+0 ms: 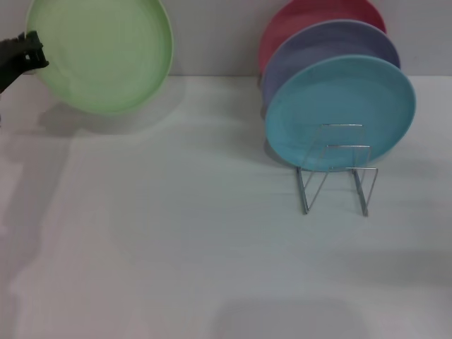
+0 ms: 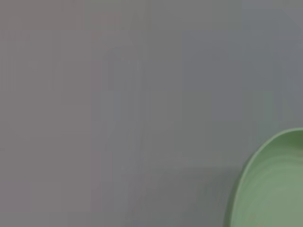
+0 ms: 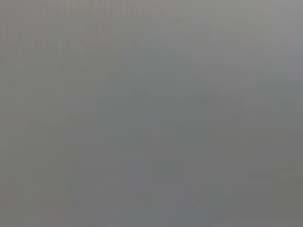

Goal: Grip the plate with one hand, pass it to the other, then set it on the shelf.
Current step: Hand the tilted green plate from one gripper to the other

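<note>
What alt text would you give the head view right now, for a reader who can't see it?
The left gripper holds the light green plate by its rim, lifted at far left above the white table. At right, turquoise, lavender and pink plates stand in the wire rack, whose front slots are free.

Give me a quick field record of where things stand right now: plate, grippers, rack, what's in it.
plate: light green plate, lifted off the table, face toward the camera, at the far left
left gripper: at the plate's left rim, holding it
right gripper: not in view
shelf: wire rack on the white table, right of centre
rack contents: turquoise plate in front, lavender plate behind it, pink plate at the back, all on edge
free slots: front wire loops stand empty
handover: not yet done
</note>
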You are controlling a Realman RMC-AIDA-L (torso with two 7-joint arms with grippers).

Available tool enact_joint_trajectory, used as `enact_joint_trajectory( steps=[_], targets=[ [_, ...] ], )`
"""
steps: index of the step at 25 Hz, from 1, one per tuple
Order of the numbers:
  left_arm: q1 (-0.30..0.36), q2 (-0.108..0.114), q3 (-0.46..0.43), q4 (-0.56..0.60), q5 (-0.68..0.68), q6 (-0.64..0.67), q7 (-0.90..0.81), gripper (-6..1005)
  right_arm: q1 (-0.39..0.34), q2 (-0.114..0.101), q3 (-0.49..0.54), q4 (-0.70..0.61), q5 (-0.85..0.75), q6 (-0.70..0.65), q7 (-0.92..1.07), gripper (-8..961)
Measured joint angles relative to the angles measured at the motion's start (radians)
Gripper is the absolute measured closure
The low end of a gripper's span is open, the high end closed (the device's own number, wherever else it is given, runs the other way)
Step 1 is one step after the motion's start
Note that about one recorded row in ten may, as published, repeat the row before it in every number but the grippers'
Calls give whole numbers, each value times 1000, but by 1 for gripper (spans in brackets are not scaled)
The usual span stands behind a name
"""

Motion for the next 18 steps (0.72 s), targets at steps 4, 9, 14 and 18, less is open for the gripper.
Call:
enact_joint_trajectory(
  steps=[4,9,14,18],
  targets=[
    [48,2,105,78,0,114,57,947,0,0,0,0,0,0,-1,270],
    [82,4,244,121,50,259,93,946,0,-1,0,-1,0,2,-3,269],
    [97,4,436,109,132,535,61,945,0,-2,0,-2,0,8,-3,269],
    [110,3,538,73,249,723,-79,944,2,-2,0,-2,0,13,-3,270]
  ],
)
